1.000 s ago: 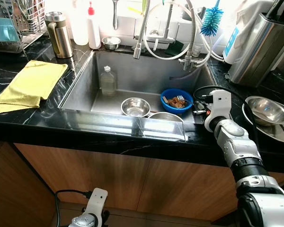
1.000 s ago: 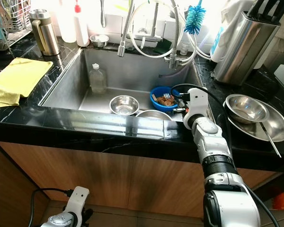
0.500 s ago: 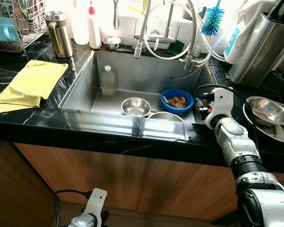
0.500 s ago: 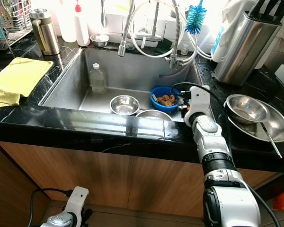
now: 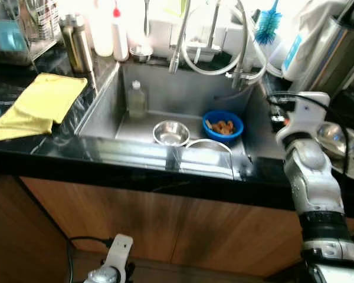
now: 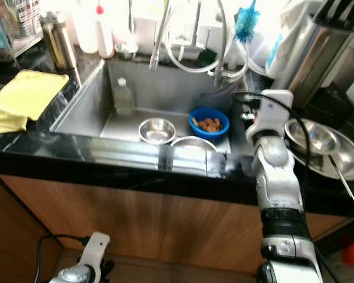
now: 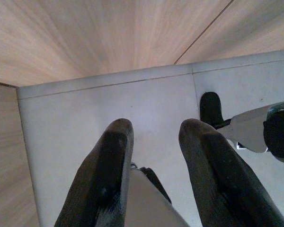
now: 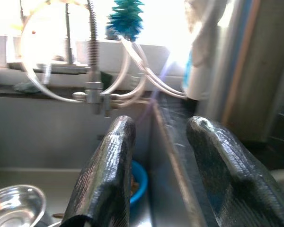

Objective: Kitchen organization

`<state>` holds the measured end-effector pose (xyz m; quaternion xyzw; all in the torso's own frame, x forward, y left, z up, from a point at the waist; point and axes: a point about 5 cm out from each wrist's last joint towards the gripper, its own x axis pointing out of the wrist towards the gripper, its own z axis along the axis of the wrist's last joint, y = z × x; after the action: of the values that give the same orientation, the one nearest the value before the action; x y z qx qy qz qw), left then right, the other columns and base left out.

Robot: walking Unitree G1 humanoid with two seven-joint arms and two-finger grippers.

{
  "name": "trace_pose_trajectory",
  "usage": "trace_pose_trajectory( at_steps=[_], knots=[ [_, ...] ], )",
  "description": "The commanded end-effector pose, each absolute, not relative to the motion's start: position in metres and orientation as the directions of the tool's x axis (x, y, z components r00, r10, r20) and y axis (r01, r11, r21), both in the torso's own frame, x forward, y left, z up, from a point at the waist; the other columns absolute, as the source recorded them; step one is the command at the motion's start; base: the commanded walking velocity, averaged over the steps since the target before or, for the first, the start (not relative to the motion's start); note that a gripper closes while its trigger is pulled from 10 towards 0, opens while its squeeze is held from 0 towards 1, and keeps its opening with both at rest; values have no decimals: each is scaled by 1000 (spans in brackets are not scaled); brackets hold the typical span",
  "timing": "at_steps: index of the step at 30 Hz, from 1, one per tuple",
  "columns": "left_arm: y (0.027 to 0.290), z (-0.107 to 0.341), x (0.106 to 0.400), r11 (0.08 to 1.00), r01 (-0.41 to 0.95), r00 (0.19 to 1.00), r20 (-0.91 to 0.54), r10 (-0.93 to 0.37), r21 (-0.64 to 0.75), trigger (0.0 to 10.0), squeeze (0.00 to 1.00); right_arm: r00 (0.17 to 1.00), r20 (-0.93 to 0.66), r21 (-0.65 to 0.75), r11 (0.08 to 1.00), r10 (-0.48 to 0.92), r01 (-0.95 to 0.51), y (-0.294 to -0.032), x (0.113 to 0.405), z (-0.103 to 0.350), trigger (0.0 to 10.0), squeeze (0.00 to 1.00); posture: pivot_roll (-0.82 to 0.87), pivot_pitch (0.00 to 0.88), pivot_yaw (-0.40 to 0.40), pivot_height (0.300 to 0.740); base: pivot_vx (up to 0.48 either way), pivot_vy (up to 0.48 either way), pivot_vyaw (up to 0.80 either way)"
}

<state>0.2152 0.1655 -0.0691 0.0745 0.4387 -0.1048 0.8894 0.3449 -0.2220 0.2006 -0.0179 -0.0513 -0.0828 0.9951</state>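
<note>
Right claw (image 8: 156, 156) spread, empty, above the sink's (image 5: 165, 97) right rim. Blue bowl (image 5: 222, 125) lies at its 9 o'clock. Left claw (image 7: 154, 161) spread, idle over the floor.

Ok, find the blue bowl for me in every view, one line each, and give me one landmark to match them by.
Left eye view: the blue bowl sits in the sink, right of its middle, with brown food in it.
Right eye view: same spot in the sink, at.
Right wrist view: a blue sliver at, just beyond the right gripper, whose fingers are apart.
Left wrist view: not in it; floor and cabinet.
Shared landmark: the teal bottle brush.
</note>
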Motion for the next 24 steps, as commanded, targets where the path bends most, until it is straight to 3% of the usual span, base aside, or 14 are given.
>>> trace_pose_trajectory(
  at_steps=[1, 10, 14, 19, 24],
  knots=[
    [164, -72, 211, 967, 254, 580, -805, -126, 31, 10000, 0, 973, 115, -17, 979, -200, 203, -226, 335, 205, 10000, 0, 185, 74, -110, 732, 0, 0, 0],
    [164, -72, 210, 966, 258, 579, -806, -126, 34, 10000, 0, 941, 106, 7, 947, -321, 322, -242, 315, 210, 10000, 0, 186, 74, -111, 732, 0, 0, 0],
    [164, -72, 210, 963, 266, 577, -807, -129, 36, 10000, 0, 975, 93, 15, 979, -204, 203, -214, 315, 202, 10000, 0, 190, 68, -111, 732, 0, 0, 0],
    [164, -72, 210, 963, 266, 578, -806, -130, 36, 10000, 0, 981, 93, -2, 985, -169, 170, -205, 314, 200, 10000, 0, 198, 66, -112, 732, 0, 0, 0],
    [165, -72, 211, 963, 266, 580, -805, -127, 40, 10000, 0, 984, 129, -21, 992, -124, 128, -198, 314, 208, 10000, 0, 194, 63, -110, 732, 0, 0, 800]
  ],
)
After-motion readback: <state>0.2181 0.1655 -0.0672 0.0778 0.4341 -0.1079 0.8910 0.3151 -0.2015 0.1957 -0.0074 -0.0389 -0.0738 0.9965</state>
